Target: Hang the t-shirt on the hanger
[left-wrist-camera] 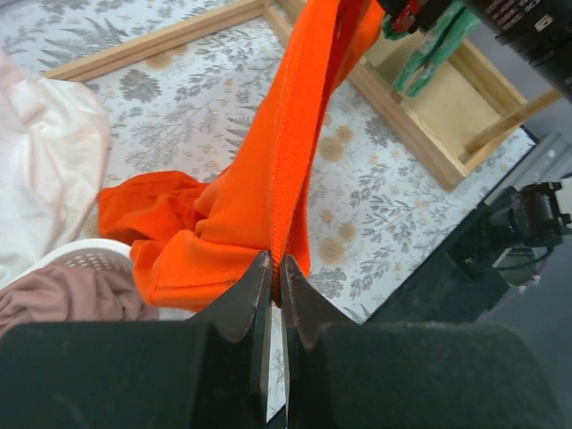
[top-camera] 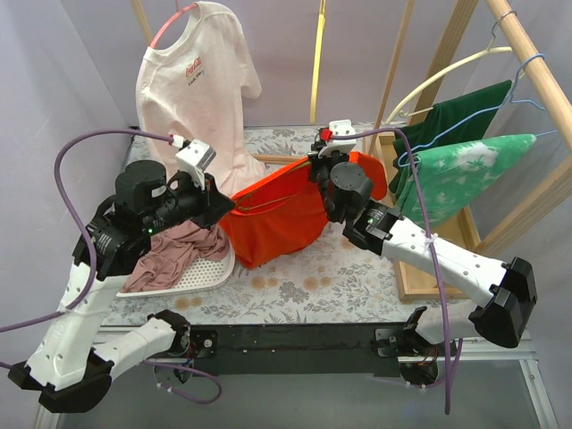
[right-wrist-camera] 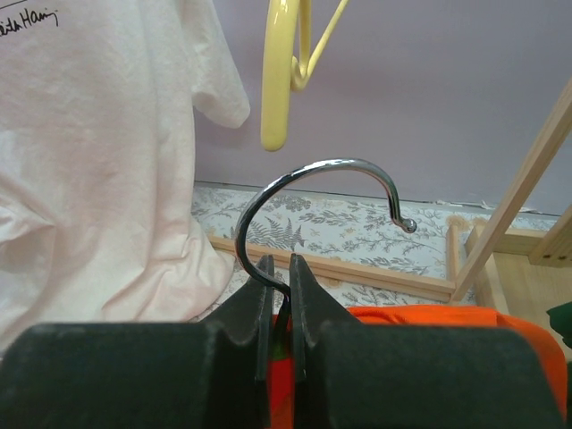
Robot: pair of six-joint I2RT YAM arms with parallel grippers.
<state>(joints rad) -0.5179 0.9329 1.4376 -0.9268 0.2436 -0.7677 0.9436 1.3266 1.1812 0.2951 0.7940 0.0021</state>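
Observation:
The orange-red t-shirt (top-camera: pixel 277 219) hangs stretched between my two grippers over the middle of the table. My left gripper (top-camera: pixel 228 204) is shut on a ribbed edge of the t-shirt (left-wrist-camera: pixel 295 170), which runs up and away from the fingertips (left-wrist-camera: pixel 275 259). My right gripper (top-camera: pixel 320 159) is shut on the hanger at the base of its metal hook (right-wrist-camera: pixel 313 170), with orange cloth just below the fingers (right-wrist-camera: pixel 280 264). Only a sliver of the lime-green hanger (right-wrist-camera: pixel 282 344) shows between the jaws. The rest is partly hidden in the cloth.
A white t-shirt (top-camera: pixel 192 89) on a pink hanger hangs at the back left. A yellow hanger (top-camera: pixel 317 63) hangs behind. Green garments (top-camera: pixel 456 152) hang on a wooden rack (top-camera: pixel 527 54) at the right. A white basket (top-camera: pixel 210 273) holds a pink-brown garment (top-camera: pixel 174 255).

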